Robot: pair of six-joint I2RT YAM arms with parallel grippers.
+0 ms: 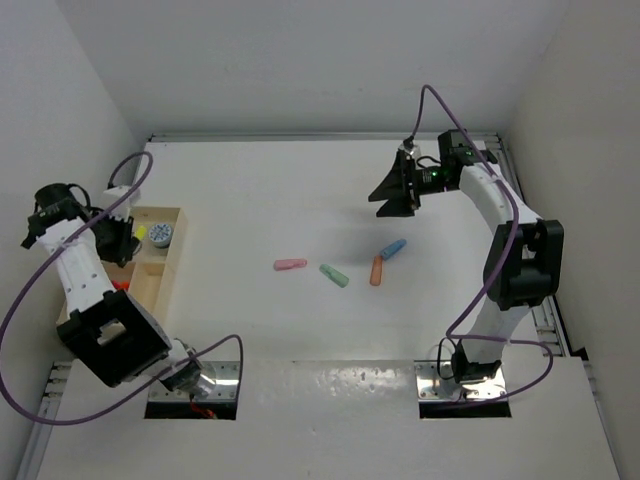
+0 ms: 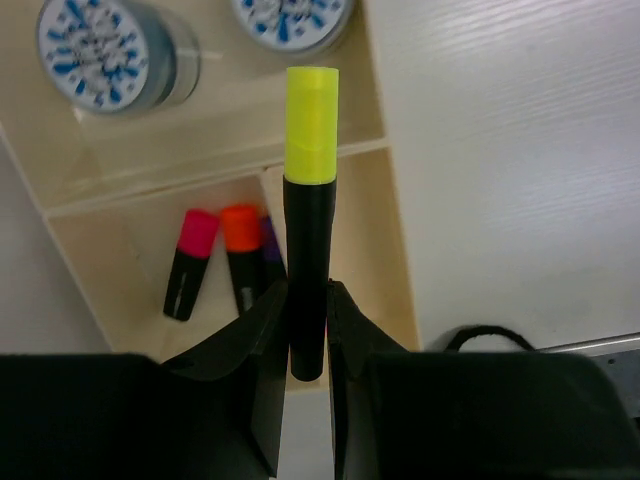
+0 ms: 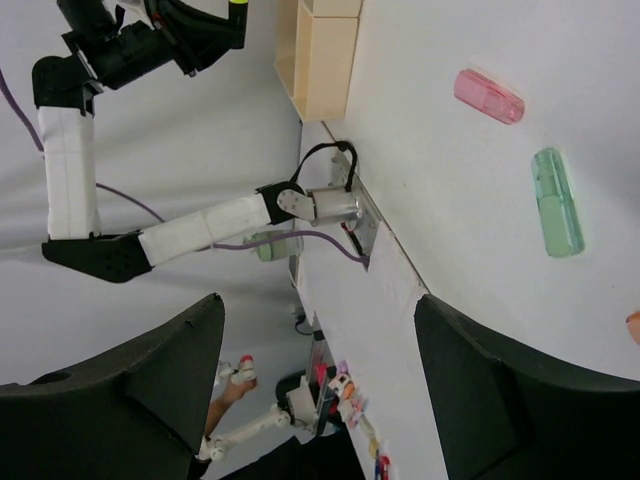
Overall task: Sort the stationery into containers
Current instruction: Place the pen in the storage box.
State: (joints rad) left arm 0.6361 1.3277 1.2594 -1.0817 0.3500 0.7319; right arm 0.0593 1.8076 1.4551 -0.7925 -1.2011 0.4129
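Left gripper pinches yellow highlighter by its black barrel, jaws pressed against it, yellow cap pointing away from the wrist. Highlighter hangs over the wooden tray. Its body is above the compartment holding the pink highlighter, orange highlighter and purple highlighter, but its cap reaches across the divider toward the compartment with the two rolls.

Right gripper is well apart from the tray, jaws spread, nothing between them. Pink stub, green stub, salmon stub and blue stub lie loose on the table, between the tray and that gripper, not yet sorted.

Risks, judged:
- A release here may leave the highlighter bridging the divider or tipping in with the rolls, because the cap overhangs.
- Height above the tray is unclear, so a high drop could bounce it over the tray wall.
- Lowering could knock the highlighters already inside.
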